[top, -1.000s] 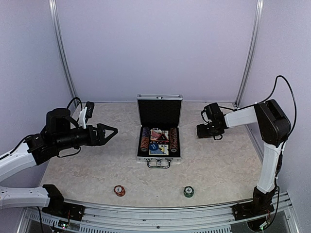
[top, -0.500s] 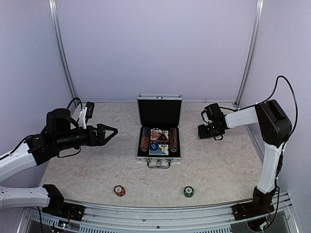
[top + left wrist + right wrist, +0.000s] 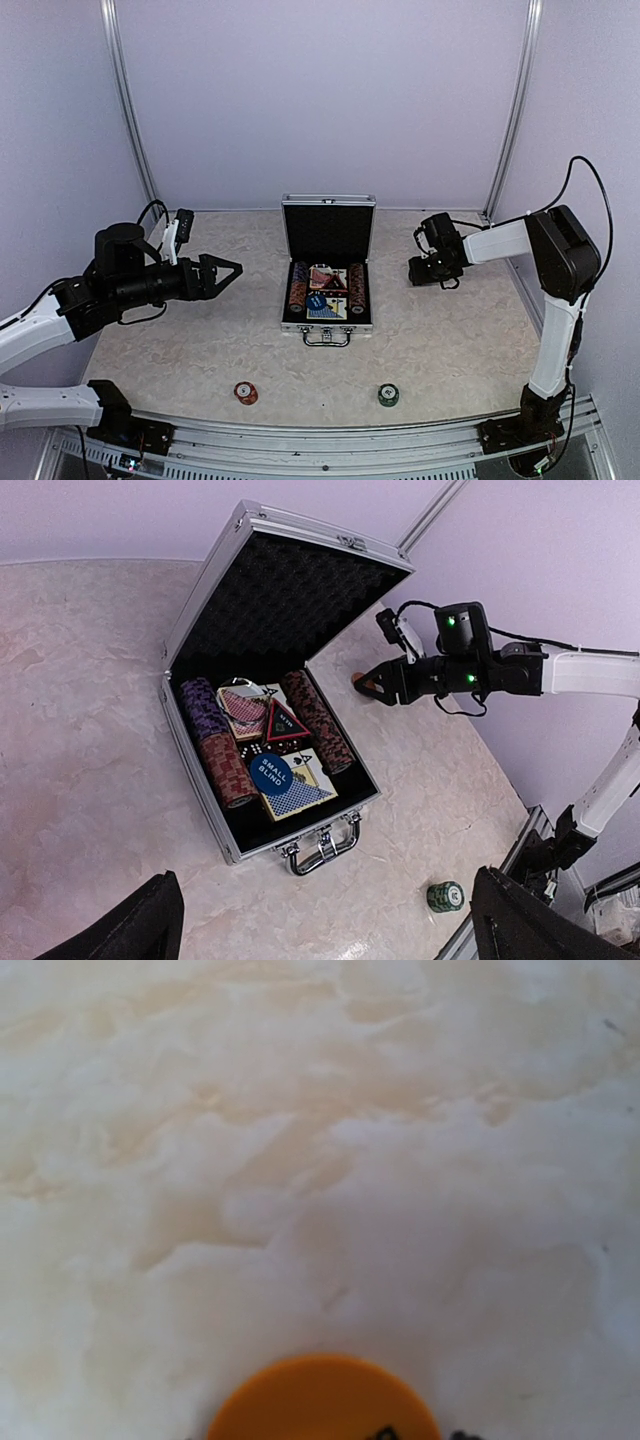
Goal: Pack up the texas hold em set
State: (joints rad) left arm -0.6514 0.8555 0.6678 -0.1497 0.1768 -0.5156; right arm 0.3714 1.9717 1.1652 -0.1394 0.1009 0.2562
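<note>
Open case (image 3: 328,232) at mid-tabletop already holds chip rows (image 3: 225,770) and card decks (image 3: 305,792); 2 loose stacks, red stack (image 3: 245,393) and green stack (image 3: 388,396), await by the near edge; left end effector (image 3: 228,277) gapes wide, right end effector (image 3: 413,272), above an orange disc (image 3: 325,1400), cannot be judged.

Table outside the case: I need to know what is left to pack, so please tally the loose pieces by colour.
Red chip stack: 1
Green chip stack: 1
Orange disc: 1
Total: 3
</note>
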